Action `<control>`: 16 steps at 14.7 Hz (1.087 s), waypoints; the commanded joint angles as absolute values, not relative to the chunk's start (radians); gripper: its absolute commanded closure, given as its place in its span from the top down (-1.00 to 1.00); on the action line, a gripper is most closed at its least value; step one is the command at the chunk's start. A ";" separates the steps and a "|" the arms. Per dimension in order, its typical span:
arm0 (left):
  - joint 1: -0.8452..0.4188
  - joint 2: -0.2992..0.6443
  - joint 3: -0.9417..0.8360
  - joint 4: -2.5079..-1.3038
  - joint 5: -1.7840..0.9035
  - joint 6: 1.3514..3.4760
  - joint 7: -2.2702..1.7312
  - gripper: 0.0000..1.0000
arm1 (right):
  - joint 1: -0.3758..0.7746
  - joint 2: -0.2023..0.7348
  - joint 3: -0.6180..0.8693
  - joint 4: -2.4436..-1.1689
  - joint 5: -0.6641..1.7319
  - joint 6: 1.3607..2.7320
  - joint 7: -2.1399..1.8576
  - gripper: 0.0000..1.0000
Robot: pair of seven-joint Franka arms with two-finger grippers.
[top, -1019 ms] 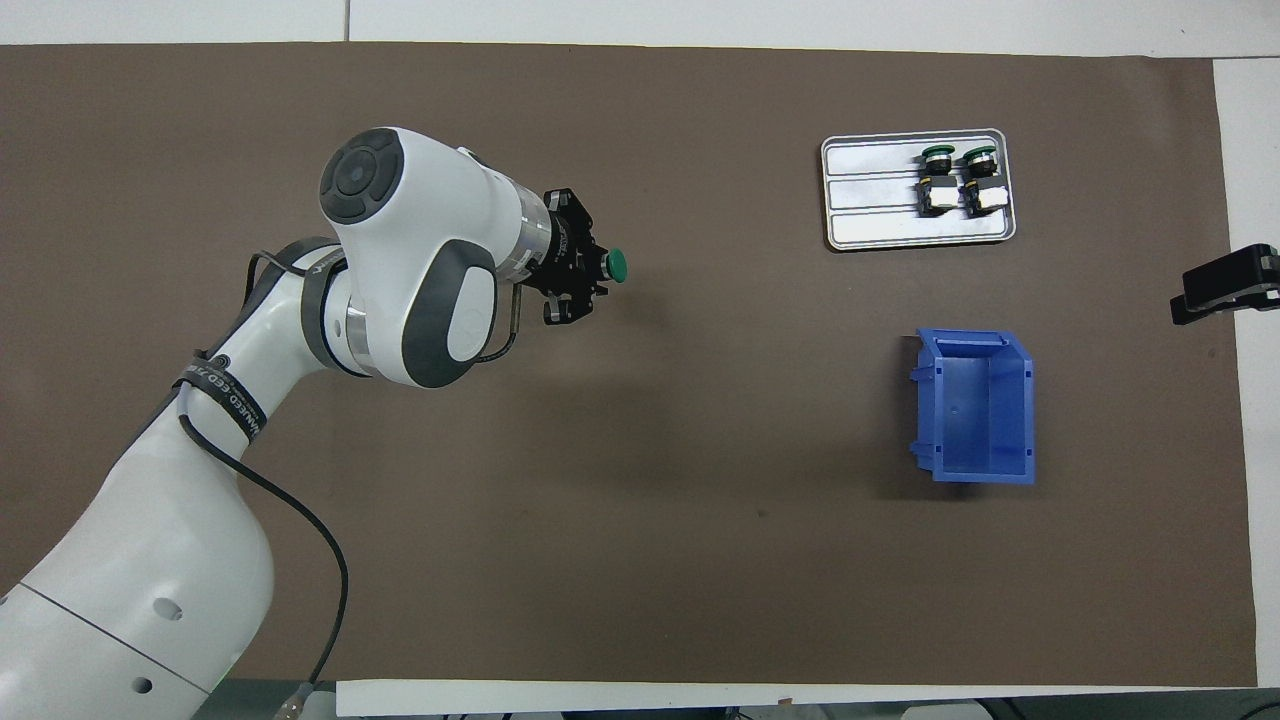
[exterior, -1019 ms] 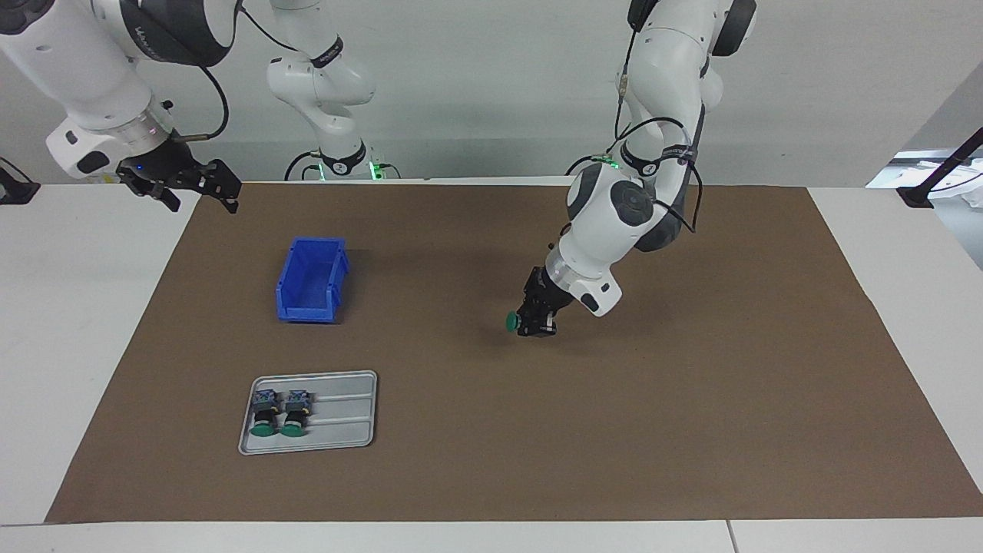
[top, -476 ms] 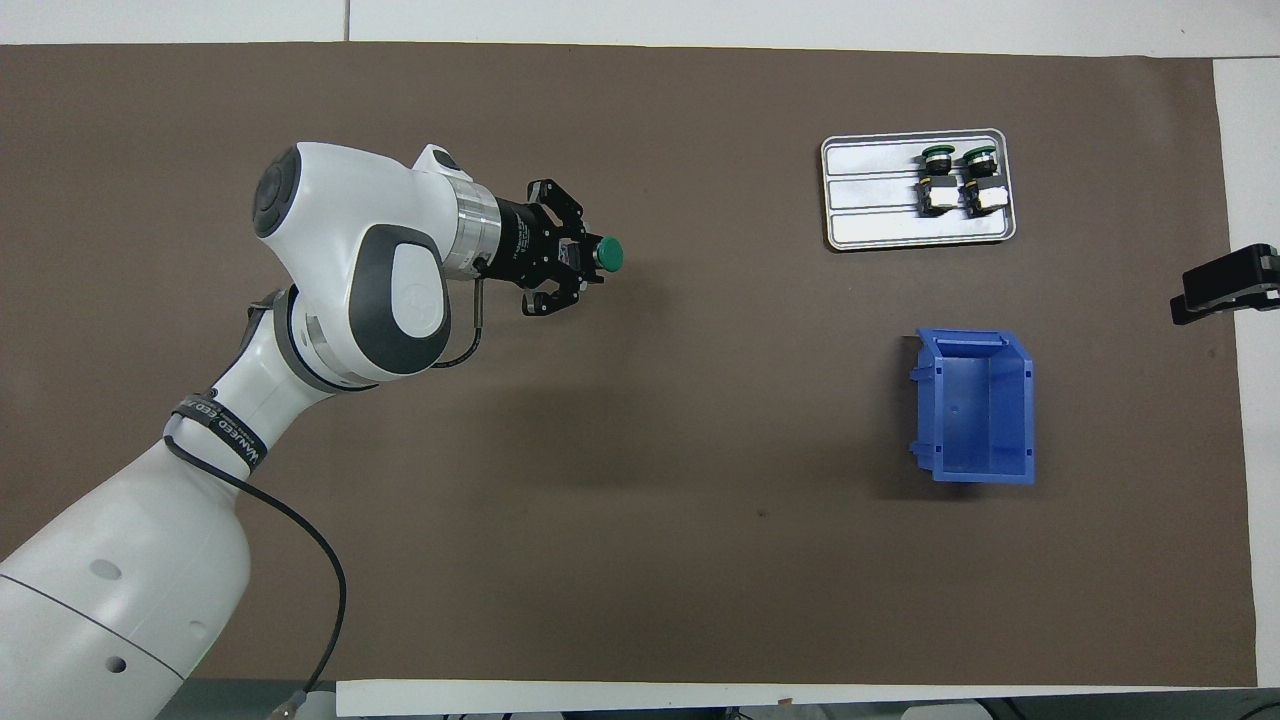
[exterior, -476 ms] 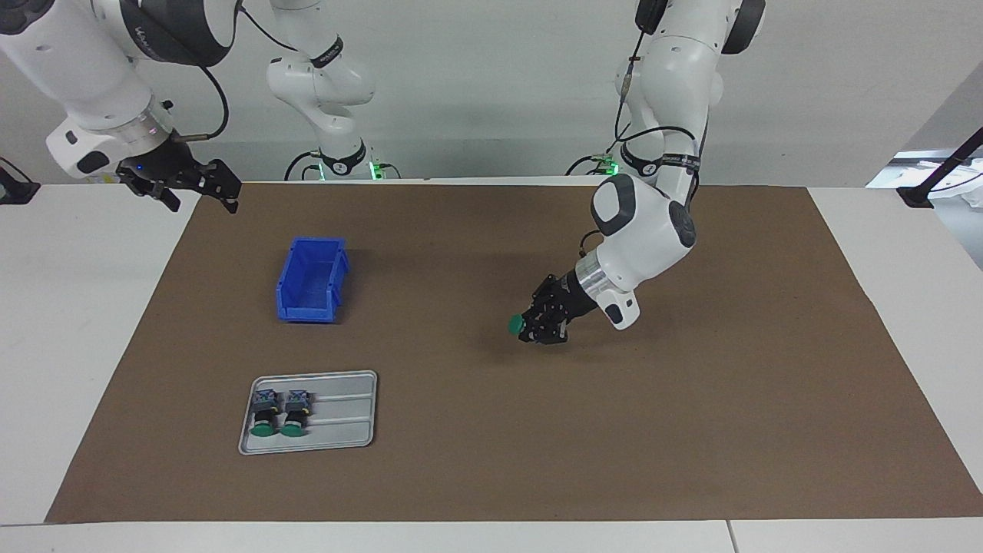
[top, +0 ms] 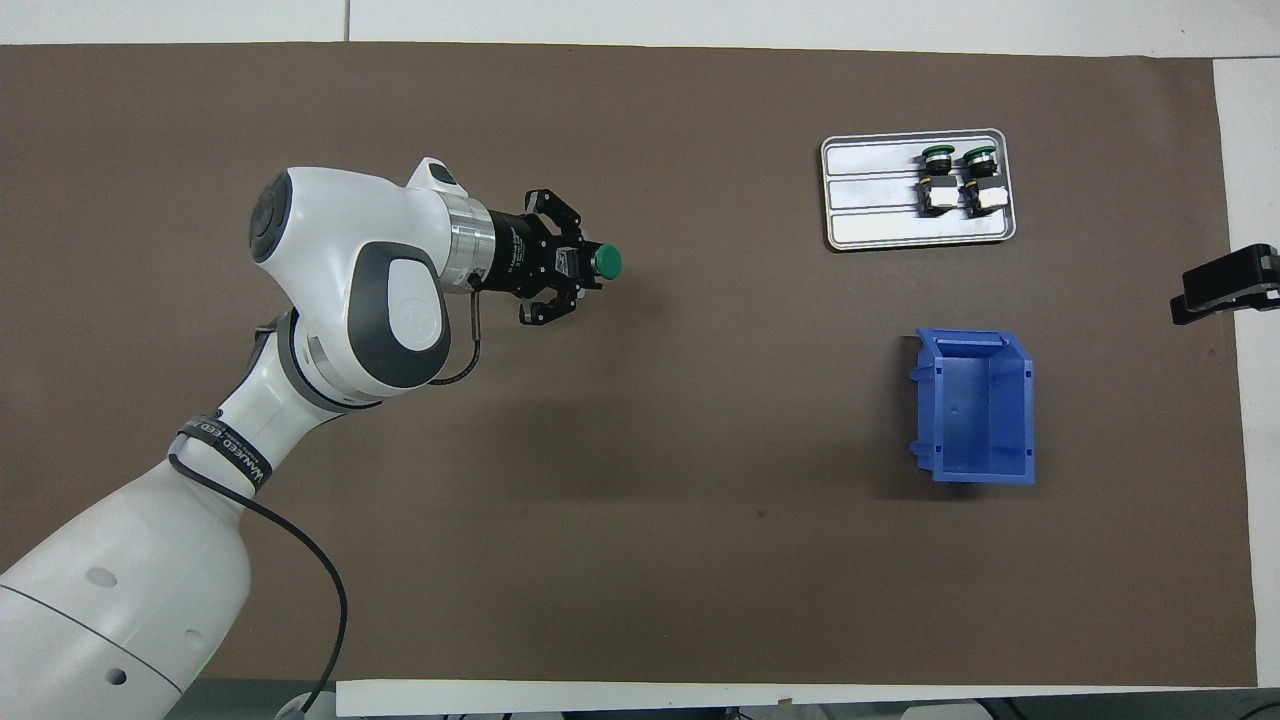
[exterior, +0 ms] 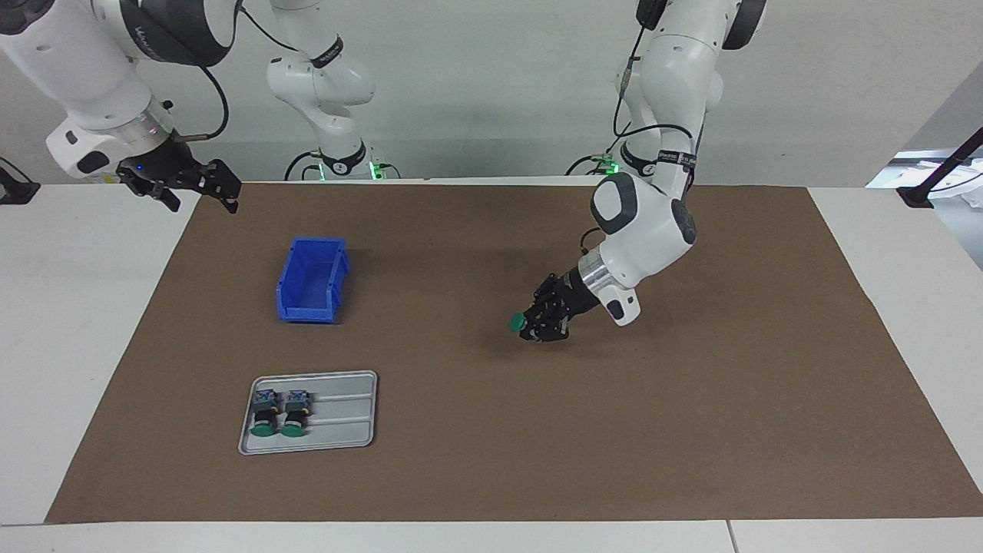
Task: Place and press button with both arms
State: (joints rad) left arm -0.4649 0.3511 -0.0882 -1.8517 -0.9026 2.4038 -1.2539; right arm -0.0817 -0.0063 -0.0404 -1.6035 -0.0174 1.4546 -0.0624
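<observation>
Facing view first: left gripper (exterior: 537,323) low over the middle of the brown paper mat (exterior: 691,399), black fingers clamped on the small push-button switch with the round green cap (exterior: 517,322). Held sideways, cap pointing toward the right arm's end, presumably so the cap stays free for a press. Not yet set down, by the look of it. Right gripper (exterior: 196,190) waiting by the mat's side edge, jaws apart, nothing held. Two more green-capped buttons (top: 957,180) lying in the grey metal tray (top: 870,215), farther from the robots than the open blue plastic bin (top: 975,405)
</observation>
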 commanded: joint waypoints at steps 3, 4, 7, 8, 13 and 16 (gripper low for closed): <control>-0.431 0.311 -0.089 -1.902 -1.070 2.328 -1.160 -1.00 | -0.083 -0.032 -0.043 -1.634 -0.005 1.463 -0.080 0.96; -0.407 0.311 -0.087 -1.902 -1.092 2.271 -1.157 -1.00 | -0.083 -0.032 -0.043 -1.634 -0.005 1.463 -0.080 0.96; -0.380 0.327 -0.089 -1.891 -1.100 2.189 -1.132 -1.00 | -0.083 -0.032 -0.043 -1.634 -0.005 1.463 -0.080 0.96; -0.373 0.325 -0.089 -1.899 -1.110 2.172 -1.124 -1.00 | -0.083 -0.032 -0.043 -1.634 -0.005 1.463 -0.080 0.96; -0.315 0.336 -0.089 -1.936 -1.255 2.096 -0.936 -1.00 | -0.083 -0.032 -0.043 -1.634 -0.005 1.463 -0.080 0.96; -0.301 0.337 -0.087 -1.993 -1.406 2.089 -0.752 -1.00 | -0.083 -0.032 -0.043 -1.634 -0.005 1.463 -0.081 0.96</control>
